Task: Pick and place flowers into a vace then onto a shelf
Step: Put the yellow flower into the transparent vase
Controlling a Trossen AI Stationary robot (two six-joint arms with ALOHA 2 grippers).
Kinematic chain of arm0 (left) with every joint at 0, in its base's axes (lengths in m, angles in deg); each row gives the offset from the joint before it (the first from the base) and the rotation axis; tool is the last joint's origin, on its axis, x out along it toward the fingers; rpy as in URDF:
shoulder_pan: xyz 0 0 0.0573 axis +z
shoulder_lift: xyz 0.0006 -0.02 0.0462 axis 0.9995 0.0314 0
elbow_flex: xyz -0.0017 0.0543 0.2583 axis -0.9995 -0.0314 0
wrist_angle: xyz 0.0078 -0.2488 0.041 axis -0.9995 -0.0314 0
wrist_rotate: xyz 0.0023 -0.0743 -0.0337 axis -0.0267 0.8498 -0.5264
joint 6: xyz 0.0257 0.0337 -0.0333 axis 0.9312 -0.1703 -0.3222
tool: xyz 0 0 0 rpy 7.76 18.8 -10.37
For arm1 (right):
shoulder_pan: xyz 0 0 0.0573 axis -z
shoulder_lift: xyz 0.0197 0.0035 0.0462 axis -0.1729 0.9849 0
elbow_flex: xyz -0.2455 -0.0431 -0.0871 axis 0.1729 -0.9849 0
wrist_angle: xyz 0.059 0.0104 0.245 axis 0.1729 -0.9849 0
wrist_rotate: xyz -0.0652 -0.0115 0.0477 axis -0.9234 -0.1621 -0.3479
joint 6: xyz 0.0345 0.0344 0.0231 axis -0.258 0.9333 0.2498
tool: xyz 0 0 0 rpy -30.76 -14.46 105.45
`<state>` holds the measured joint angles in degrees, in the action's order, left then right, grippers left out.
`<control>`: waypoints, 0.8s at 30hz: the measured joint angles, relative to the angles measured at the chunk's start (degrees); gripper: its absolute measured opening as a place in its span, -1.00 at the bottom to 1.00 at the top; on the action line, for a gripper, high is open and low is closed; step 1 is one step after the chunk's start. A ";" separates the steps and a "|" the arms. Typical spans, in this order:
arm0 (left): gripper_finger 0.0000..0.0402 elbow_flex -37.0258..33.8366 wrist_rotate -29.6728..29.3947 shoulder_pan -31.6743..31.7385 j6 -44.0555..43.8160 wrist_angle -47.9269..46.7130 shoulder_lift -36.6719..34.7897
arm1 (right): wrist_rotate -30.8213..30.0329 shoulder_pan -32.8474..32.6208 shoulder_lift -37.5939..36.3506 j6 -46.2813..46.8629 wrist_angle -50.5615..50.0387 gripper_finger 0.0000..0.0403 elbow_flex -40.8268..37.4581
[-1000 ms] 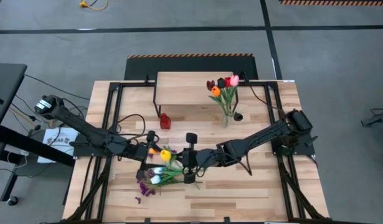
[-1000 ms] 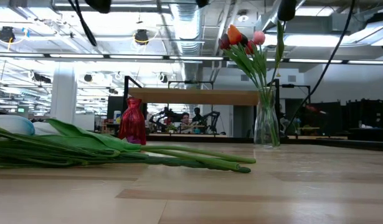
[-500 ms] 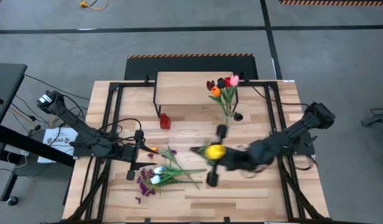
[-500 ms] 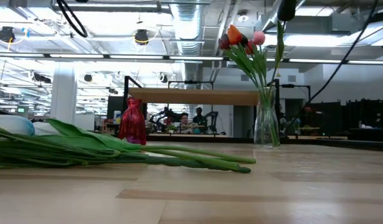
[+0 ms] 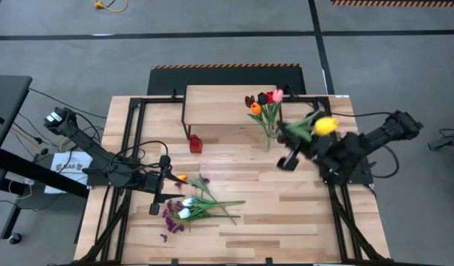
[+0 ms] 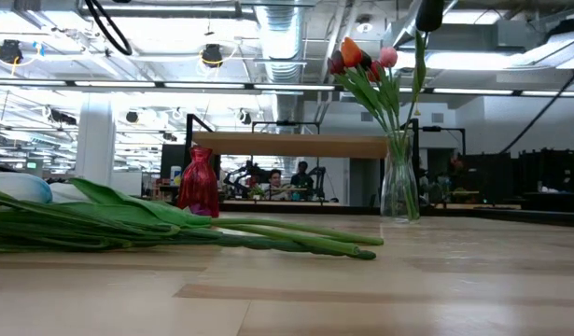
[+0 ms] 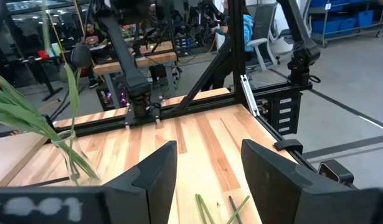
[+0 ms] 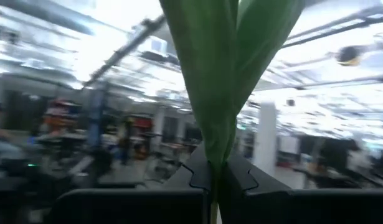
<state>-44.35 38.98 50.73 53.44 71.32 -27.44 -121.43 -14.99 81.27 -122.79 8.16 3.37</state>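
Loose flowers [image 5: 193, 207] lie on the table's near left, their green stems [image 6: 175, 231] flat on the wood. A glass vase [image 6: 399, 187] holding several tulips [image 5: 267, 107] stands on the table beside the shelf [image 5: 230, 100]. My right gripper [image 5: 287, 146] is raised to the right of that vase, shut on a yellow tulip [image 5: 326, 125]. At the left, beside the loose flowers, my left gripper [image 7: 207, 180] stands open with nothing between its fingers. My right gripper pinches the yellow tulip's green stem and leaf base [image 8: 213, 177] between its two fingers. The leaves [image 8: 222, 74] rise straight out of the shut fingers. The tulip is lifted clear of the table, with its yellow bloom [image 5: 326, 125] up over the arm.
A small red vase [image 5: 195, 142] stands at the shelf's near left corner. Black frame rails [image 5: 134, 148] run along both table sides. An orange tulip [image 5: 181, 178] lies close to my left gripper. Bare wood lies at the table's near right.
My right gripper has risen from the loose flowers with the yellow tulip and swung toward the table's far right, tipping upward, so it now stands beside the glass vase. My left gripper drew back a little toward the table's left edge, then stayed still.
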 joint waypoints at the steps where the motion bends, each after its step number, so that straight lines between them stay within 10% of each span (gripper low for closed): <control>1: -0.15 0.00 0.00 0.00 -0.01 0.00 0.00 | 0.14 0.80 -1.82 0.41 -0.01 -1.00 -1.25; 24: -0.15 -0.04 0.15 0.02 -0.27 0.48 0.00 | 5.02 21.67 -22.82 24.90 -23.78 -1.00 -17.90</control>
<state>-44.40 39.12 50.75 53.16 71.80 -27.44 -116.41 6.68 58.45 -97.89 -15.62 -14.53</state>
